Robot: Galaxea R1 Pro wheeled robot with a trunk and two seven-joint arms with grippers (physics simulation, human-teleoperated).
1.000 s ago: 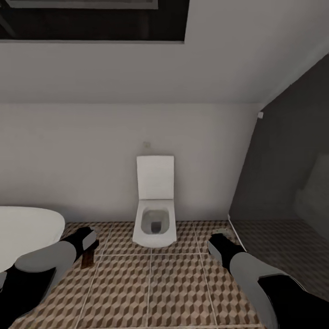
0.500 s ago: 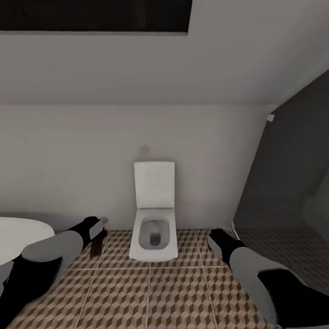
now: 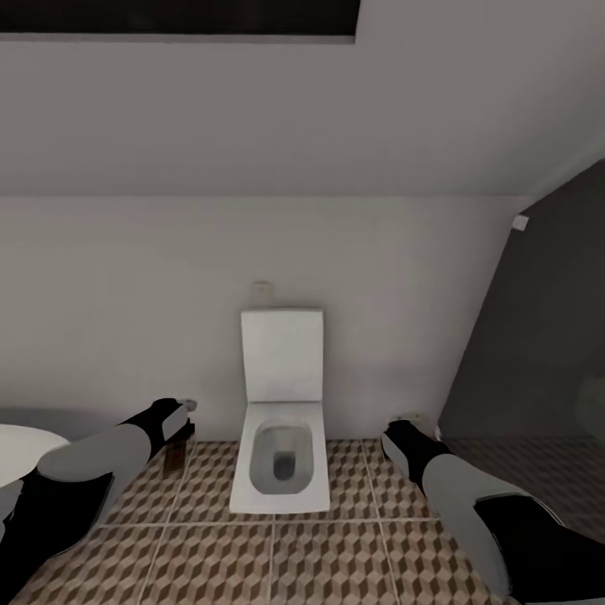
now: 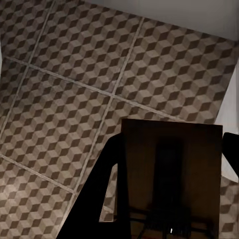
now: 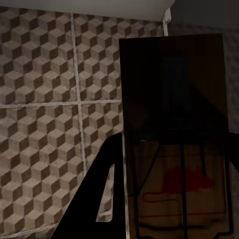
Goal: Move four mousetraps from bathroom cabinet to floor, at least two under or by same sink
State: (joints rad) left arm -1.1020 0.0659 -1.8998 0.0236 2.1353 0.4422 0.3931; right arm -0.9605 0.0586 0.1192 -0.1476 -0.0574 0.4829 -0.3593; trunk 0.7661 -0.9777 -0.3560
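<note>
Right wrist view: right end effector (image 5: pixel 169 199) clamps mousetrap (image 5: pixel 174 129); red print unreadable.

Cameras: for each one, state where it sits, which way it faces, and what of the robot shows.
Head view: on the head, facing forward and down at the toilet; both forearms show.
Left wrist view: near the left gripper, facing the bathroom floor past a held mousetrap.
Right wrist view: near the right gripper, likewise, second mousetrap.
Shared: the cube-patterned tiles.
</note>
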